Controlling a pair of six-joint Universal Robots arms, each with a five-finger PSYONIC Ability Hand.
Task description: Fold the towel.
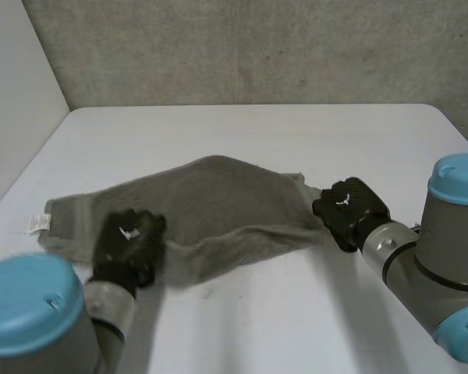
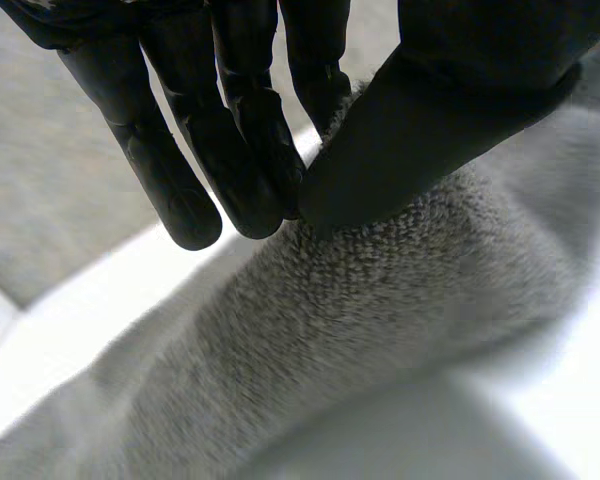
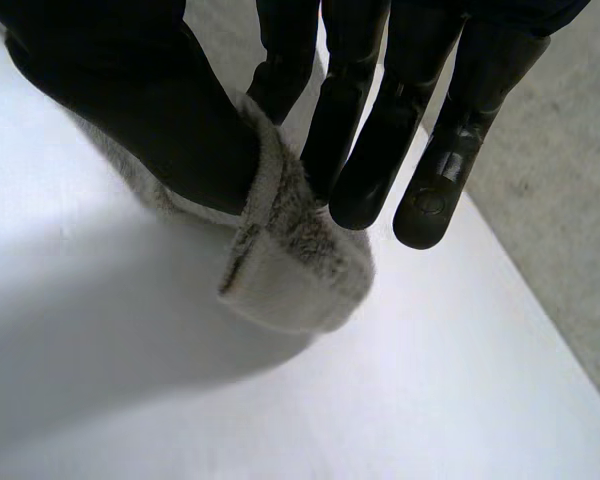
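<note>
My left hand [image 1: 129,241] pinches the towel [image 1: 218,206] between thumb and fingers at its near edge. My right hand [image 1: 347,209] is clamped the same way on its right end. The towel lies rumpled across the white table [image 1: 257,132], with a white label [image 1: 37,224] at its left end. My left hand hides part of the near edge.

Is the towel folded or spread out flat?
Neither: the towel humps up rumpled, pinched by the left robot hand and right robot hand.
</note>
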